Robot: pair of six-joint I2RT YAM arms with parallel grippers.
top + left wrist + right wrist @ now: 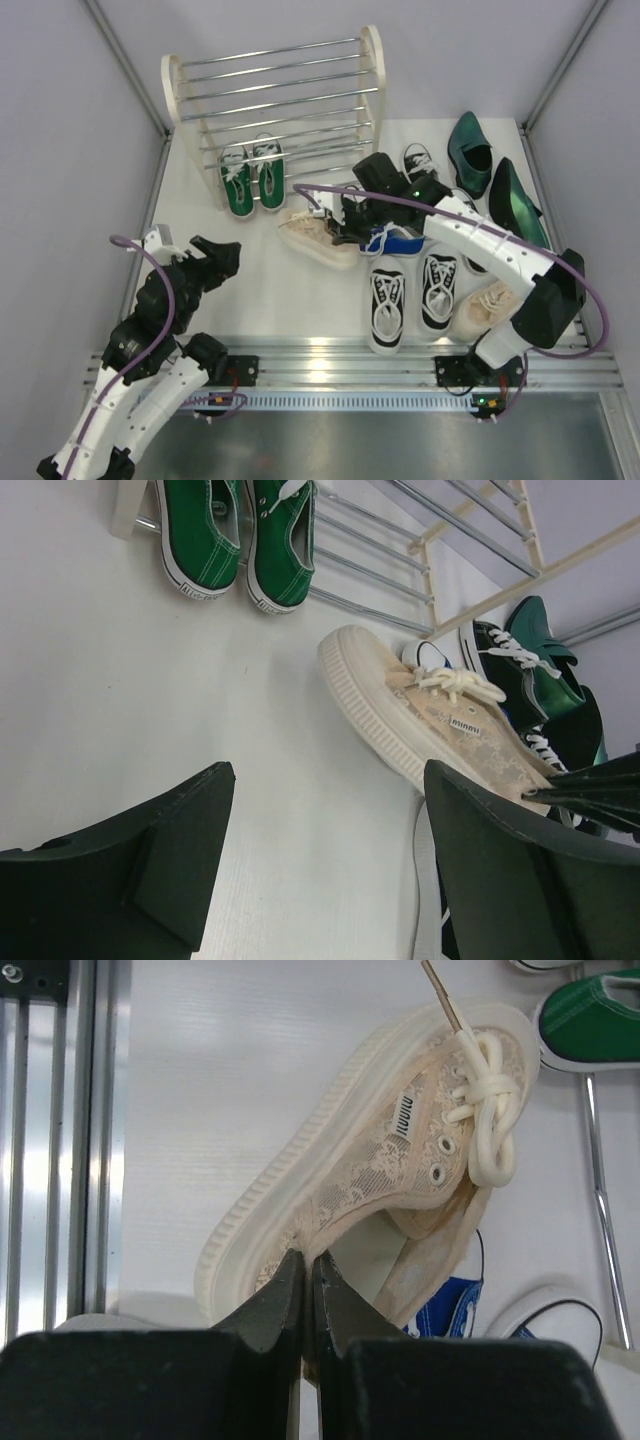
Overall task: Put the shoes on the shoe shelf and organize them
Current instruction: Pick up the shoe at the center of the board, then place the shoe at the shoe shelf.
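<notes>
Nearest in the top view are the two arm bases on the metal rail (330,350). From there the left gripper (215,258) hangs over bare table (270,300) at the near left, jaws spread wide with nothing between them. The right gripper (342,222) reaches to the middle of the table, pinched tight on the beige sneaker (315,238), which it holds up clear of the table. The shoe shelf (275,90) stands at the far left, with the green sneakers (252,178) side by side on its lowest rods. Two black-and-white sneakers (388,305) sit at the near right beside a second beige shoe (488,305). A blue sneaker (395,240) shows under the right arm, and the dark green dress shoes (468,150) lie at the far right.

Left wrist view: the left gripper (325,870) stands wide apart and empty above the white table (120,680). Beyond it hangs the beige sneaker (430,720), sole edge turned leftward. Farther off, the green sneakers (240,535) rest on the shoe shelf (370,575).

Right wrist view: the right gripper (308,1290) has its fingertips pressed together on the rim of the beige sneaker (370,1170) at its opening. The blue sneaker (450,1310) peeks from beneath it, and one of the green sneakers (590,1020) is at the far right corner.
</notes>
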